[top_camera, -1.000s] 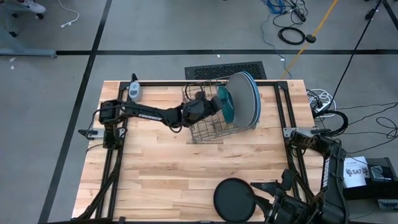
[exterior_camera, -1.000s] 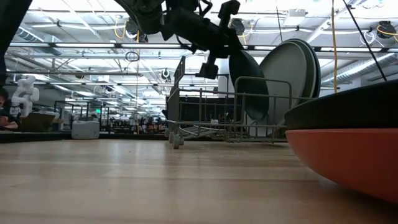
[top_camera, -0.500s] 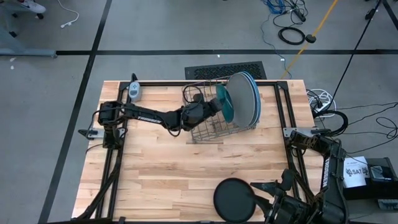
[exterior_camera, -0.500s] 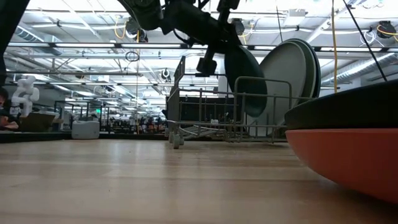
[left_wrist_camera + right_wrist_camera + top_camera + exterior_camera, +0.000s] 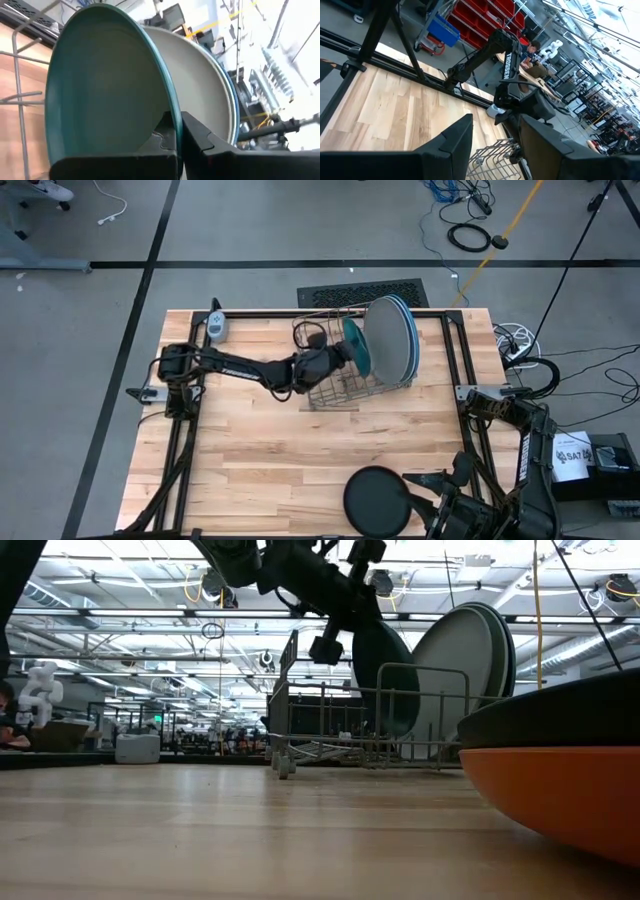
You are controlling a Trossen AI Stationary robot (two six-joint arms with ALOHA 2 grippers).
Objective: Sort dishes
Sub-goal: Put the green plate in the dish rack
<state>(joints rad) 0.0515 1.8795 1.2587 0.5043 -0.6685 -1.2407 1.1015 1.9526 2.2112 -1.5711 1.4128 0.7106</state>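
Observation:
My left gripper reaches from the table's left into the grey wire dish rack and is shut on a dark teal plate, which also shows in the left wrist view and the low view. Two large pale blue plates stand on edge in the rack just right of it. A black plate lies on an orange plate near the table's front edge. My right gripper is open and empty at the near right. My left gripper pinches the teal plate's rim between its two fingers, one finger on each face. The fingers come from the table's left, slanting down. The plate stands on edge, leaning a little away from the large plates, its lower part inside the rack; whether it rests on the wires I cannot tell.
A small white device lies at the table's far left corner. Black frame rails run along the table's left and right sides. Bare wood lies in the table's middle.
My left gripper has drawn the teal plate a little toward the table's left, away from the large plates. The plate has turned more on edge and now stands more upright in the rack.

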